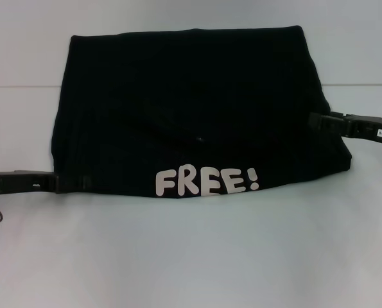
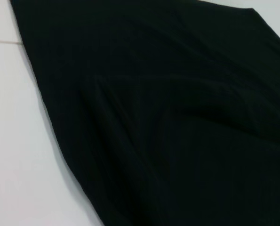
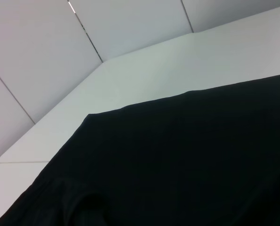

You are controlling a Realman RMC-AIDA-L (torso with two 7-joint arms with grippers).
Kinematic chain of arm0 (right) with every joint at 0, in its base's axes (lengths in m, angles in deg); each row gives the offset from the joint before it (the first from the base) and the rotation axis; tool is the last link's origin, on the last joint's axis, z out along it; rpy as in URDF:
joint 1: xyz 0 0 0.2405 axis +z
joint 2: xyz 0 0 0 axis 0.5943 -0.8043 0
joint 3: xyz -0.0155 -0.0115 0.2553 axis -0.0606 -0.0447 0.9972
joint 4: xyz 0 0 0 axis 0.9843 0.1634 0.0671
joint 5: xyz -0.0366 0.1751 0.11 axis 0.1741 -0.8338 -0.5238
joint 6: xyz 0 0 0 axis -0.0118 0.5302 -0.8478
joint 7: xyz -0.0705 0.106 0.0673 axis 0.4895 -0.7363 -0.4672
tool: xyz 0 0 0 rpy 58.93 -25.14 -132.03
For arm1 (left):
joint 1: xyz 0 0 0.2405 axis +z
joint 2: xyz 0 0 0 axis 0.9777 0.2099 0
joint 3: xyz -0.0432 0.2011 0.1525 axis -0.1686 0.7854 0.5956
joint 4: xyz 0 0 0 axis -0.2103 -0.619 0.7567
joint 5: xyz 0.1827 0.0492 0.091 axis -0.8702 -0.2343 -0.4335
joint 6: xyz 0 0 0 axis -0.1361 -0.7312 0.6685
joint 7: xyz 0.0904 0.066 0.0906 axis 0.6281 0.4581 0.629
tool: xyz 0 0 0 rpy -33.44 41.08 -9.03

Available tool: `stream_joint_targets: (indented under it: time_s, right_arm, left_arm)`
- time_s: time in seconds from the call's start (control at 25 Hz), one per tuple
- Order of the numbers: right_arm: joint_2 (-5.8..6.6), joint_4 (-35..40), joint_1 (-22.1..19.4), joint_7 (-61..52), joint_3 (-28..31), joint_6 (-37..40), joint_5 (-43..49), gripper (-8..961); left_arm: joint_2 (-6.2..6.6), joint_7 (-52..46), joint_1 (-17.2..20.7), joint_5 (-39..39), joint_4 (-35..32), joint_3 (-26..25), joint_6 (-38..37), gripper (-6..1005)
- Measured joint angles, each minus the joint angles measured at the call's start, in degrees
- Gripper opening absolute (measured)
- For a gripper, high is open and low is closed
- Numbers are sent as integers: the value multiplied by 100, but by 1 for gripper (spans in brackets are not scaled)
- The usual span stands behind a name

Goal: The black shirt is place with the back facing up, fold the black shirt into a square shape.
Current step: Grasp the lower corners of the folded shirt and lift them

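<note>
Black shirt (image 1: 197,109) lies part-folded on the white table (image 1: 191,256), FREE! lettering (image 1: 207,182) at near edge | left gripper (image 1: 69,183) and right gripper (image 1: 316,122) at its sides, grip you can't tell | wrist views: just cloth; squaring left.

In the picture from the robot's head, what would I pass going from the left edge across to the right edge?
Left gripper reaching in at the shirt's near left corner → black shirt spread on the white table, its white "FREE!" lettering along the near edge → right gripper at the shirt's right edge.
</note>
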Motion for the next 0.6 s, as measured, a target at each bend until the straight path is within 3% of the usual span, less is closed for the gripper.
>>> stream_joint_targets:
  time_s: [0.28,0.6]
  right_arm:
    - [-11,0,23,13,0,-10,-7,703]
    - [-45,0,82,70,0,-56,-26,703]
  left_arm:
    - [5,54,-14,-121,-7,7,-71,934]
    - [25,71,-44,-158,-9,10,-22,695]
